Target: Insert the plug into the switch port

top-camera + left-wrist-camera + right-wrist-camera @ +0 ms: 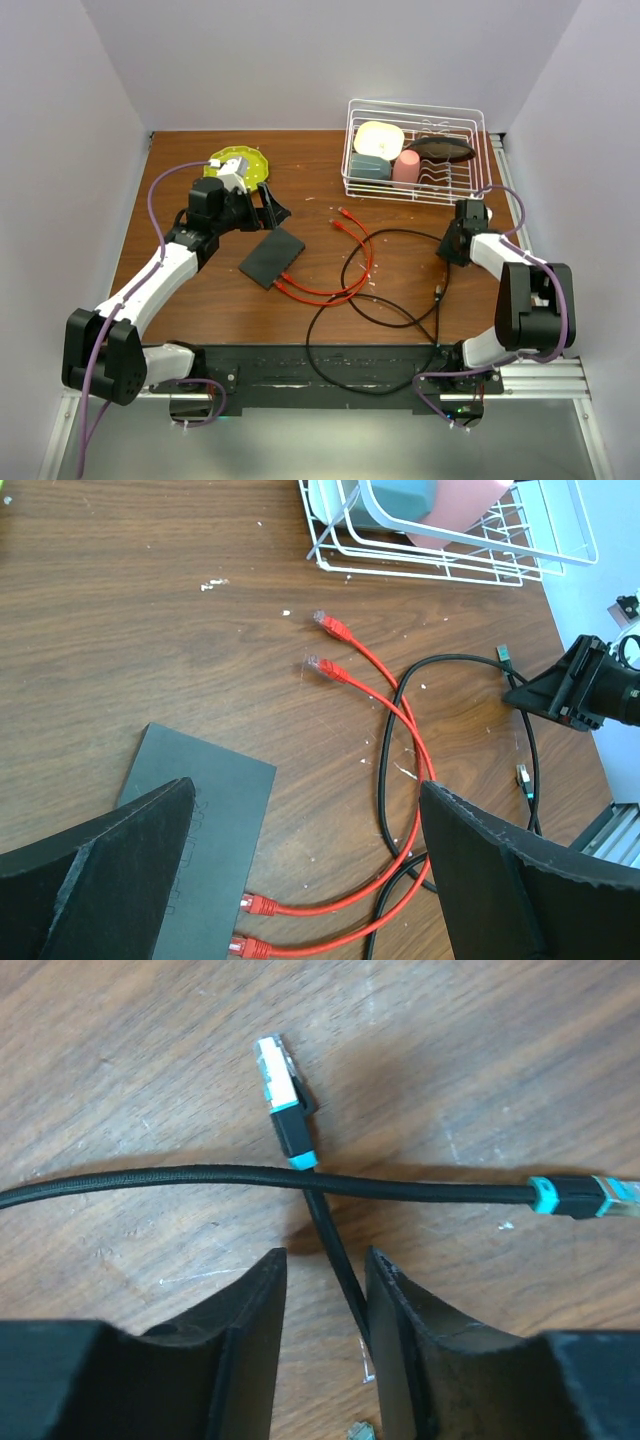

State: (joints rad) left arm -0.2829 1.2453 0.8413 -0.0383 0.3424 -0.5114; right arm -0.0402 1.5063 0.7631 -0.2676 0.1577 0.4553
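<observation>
The left gripper point(305, 880) hangs wide open high above the table near the back of the flat matte-black switch box point(215, 810). The right gripper point(327, 1260), jaws half apart astride a thin black cable point(322, 1222) without pinching it, has the clear-tipped teal-collared plug point(283, 1090) just ahead, pointing away; the box's ports lie well to its left.

Left white-and-black arm point(150, 285) stretches forward across the middle, black two-finger left gripper point(307, 785) spread as wide as it goes, tilted downward. Right white-and-black arm point(495, 250) is folded tight, right gripper point(322, 1260) pointing down, jaws narrow, a slim gap showing.
</observation>
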